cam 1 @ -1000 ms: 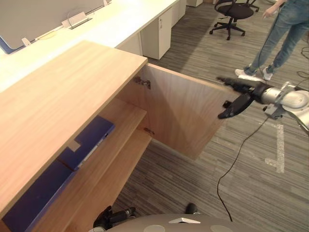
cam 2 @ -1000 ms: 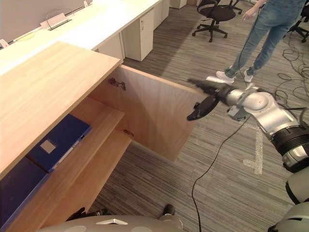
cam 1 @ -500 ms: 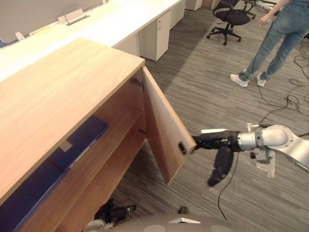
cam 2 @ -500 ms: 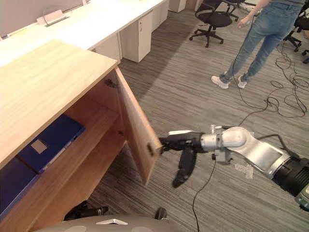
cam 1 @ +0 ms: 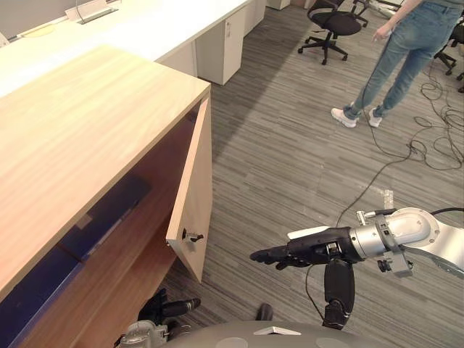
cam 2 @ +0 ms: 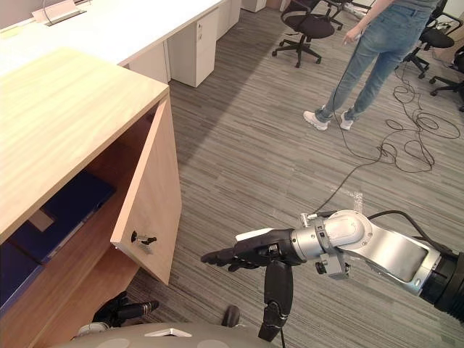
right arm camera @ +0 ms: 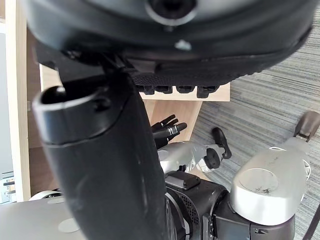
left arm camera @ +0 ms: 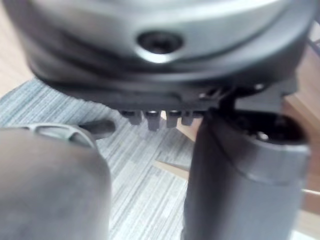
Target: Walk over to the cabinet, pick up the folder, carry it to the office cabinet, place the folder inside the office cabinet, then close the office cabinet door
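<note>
My right hand point(cam 1: 308, 254) is flat and holds nothing. Its fingers are straight, the thumb hangs down, and it points at the door's outer face without touching it, a shape for pushing. The dark blue folder point(cam 2: 67, 209) lies flat inside the light wooden office cabinet point(cam 1: 87, 123), so I judge the placing done. The cabinet's wooden door point(cam 1: 194, 174) stands ajar, its small dark knob point(cam 1: 192, 235) facing me. One more push there should shut it. My left hand point(cam 1: 172, 310) hangs low by the cabinet's foot, fingers relaxed. A person in jeans point(cam 1: 402, 58) stands well apart.
</note>
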Motion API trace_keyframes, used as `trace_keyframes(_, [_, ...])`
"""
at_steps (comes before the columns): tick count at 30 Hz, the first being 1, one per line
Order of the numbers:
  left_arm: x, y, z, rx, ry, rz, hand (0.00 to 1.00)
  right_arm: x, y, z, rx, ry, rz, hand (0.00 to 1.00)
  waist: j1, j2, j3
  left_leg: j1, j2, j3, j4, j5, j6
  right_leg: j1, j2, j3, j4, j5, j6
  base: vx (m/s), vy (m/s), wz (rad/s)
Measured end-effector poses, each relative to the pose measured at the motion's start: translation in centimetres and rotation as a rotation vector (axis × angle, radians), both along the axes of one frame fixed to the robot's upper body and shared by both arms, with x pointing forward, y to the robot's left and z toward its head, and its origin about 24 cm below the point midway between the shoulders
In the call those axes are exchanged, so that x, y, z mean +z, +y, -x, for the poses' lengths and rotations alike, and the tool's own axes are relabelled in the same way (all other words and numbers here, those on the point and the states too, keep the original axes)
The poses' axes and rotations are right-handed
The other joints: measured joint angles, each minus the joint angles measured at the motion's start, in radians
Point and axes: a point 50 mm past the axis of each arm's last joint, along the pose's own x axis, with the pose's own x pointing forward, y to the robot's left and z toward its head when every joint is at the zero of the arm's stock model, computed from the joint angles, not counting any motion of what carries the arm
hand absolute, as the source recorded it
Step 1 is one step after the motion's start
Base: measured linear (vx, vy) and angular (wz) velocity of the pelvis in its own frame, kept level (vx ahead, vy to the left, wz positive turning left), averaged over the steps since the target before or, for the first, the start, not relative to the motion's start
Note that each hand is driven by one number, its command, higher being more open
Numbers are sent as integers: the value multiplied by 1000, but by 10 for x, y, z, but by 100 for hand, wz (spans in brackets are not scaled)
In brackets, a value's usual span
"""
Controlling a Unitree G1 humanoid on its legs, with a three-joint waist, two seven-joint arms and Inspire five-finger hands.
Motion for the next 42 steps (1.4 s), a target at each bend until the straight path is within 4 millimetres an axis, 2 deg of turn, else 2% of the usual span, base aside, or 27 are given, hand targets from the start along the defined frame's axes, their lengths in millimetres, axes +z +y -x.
trace_keyframes(4, [0,-2,-1,-8,-1,3,100,-11,-6,4,-42,34,0,100,30,3,-1,-10,-5,-23,0,1,1,4,-7,-21,0,0,0,26,36,17])
trace_keyframes(7, [0,-2,-1,-11,0,3,100,-31,-16,-2,-131,60,4,100,35,4,-2,-21,-14,-55,2,3,4,15,-19,-46,0,0,0,18,73,34])
trace_keyframes(8, [-1,-3,0,-15,4,5,100,-46,-24,-7,-191,54,24,100,36,9,0,-24,-25,-80,1,6,9,28,-30,-67,0,0,0,5,68,32])
trace_keyframes(11, [-1,-5,0,-32,10,7,100,-64,-34,-15,-264,16,65,100,38,19,1,-29,-43,-106,0,11,20,40,-48,-91,0,1,7,-7,79,38])
trace_keyframes(12, [-2,-8,0,-55,16,9,100,-82,-46,-21,-379,-2,71,100,38,29,4,-31,-60,-134,-1,14,26,54,-65,-116,1,3,15,-17,91,50])
trace_keyframes(14, [-3,-11,2,-69,28,14,100,-106,-53,-28,-505,-41,103,100,35,45,2,-37,-79,-161,-1,18,35,67,-85,-143,2,4,29,-26,110,55])
trace_keyframes(15, [-4,-16,3,-85,34,22,100,-131,-60,-32,-659,-49,122,100,37,61,3,-38,-99,-185,-2,21,43,74,-108,-163,18,-1,41,-27,128,55])
trace_keyframes(16, [-5,-18,4,-90,36,25,100,-141,-61,-32,-721,-42,129,100,37,68,6,-38,-106,-197,-2,23,48,80,-118,-175,26,-4,46,-31,153,64])
trace_keyframes(17, [-6,-22,6,-96,43,32,100,-161,-62,-28,-832,-14,145,100,38,75,7,-42,-121,-224,-3,26,53,89,-134,-199,35,-7,54,-23,121,67])
trace_keyframes(18, [-7,-25,8,-101,50,37,100,-184,-60,-20,-972,21,166,100,40,88,7,-42,-136,-248,-3,28,58,100,-154,-222,52,-15,64,-25,119,63])
trace_keyframes(20, [-8,-28,9,-99,58,37,100,-209,-52,-10,-1179,56,192,100,47,101,6,-46,-154,-271,-3,31,65,102,-177,-243,77,-22,73,-18,117,48])
trace_keyframes(21, [-8,-29,10,-86,60,33,100,-224,-44,2,-1358,86,204,100,51,105,6,-53,-168,-289,-3,36,73,102,-195,-259,97,-29,78,-15,137,55])
trace_keyframes(22, [-8,-28,11,-67,62,25,100,-236,-36,14,-1517,139,201,100,55,104,7,-57,-182,-307,-3,41,79,104,-213,-276,114,-32,81,-10,110,50])
trace_keyframes(23, [-8,-27,10,-58,64,18,100,-241,-32,20,-1581,158,211,100,57,102,8,-56,-189,-317,-2,42,81,110,-221,-284,121,-33,81,-11,136,60])
trace_keyframes(24, [-8,-26,11,-48,70,-1,100,-251,-27,39,-1758,226,215,100,55,95,12,-47,-208,-343,-1,44,86,134,-244,-304,136,-35,79,-10,117,51])
trace_keyframes(27, [-9,-24,13,-33,79,-23,100,-261,-27,67,-1934,303,260,100,55,79,22,-19,-244,-370,-4,44,107,164,-293,-315,185,-52,73,-29,119,44])
trace_keyframes(30, [-8,-19,18,-27,92,-48,100,-267,-27,90,-1969,342,323,100,27,57,33,3,-287,-409,-23,41,132,175,-365,-333,274,-79,39,-63,116,39])
trace_keyframes(32, [-8,-15,20,-29,97,-61,100,-271,-22,101,-1958,373,333,100,22,41,39,18,-297,-419,-37,43,134,176,-380,-313,303,-82,23,-47,64,19])
trace_keyframes(35, [-7,-7,27,-28,114,-82,100,-272,-15,104,-1941,400,301,100,2,13,34,20,-291,-447,-49,52,136,171,-361,-230,316,-79,-1,-17,6,25])
trace_keyframes(36, [-7,-5,26,-29,112,-86,100,-272,-13,103,-1946,403,280,100,-1,9,41,33,-276,-472,-74,63,134,164,-332,-166,337,-74,-31,3,-29,32])
trace_keyframes(37, [-7,-5,26,-29,111,-86,100,-272,-13,103,-1947,403,278,100,-2,11,42,36,-271,-478,-79,66,133,163,-325,-150,342,-73,-34,21,-58,52])
trace_keyframes(39, [-6,-2,26,-30,110,-93,100,-273,-13,109,-1984,424,276,100,-22,4,45,35,-242,-545,-87,76,126,149,-283,-4,410,-71,-35,40,-118,74])
trace_keyframes(42, [-5,-1,22,-23,99,-91,100,-275,-20,123,-2055,448,295,100,-26,4,48,32,-212,-619,-87,79,122,121,-236,143,510,-77,-29,44,-159,69])
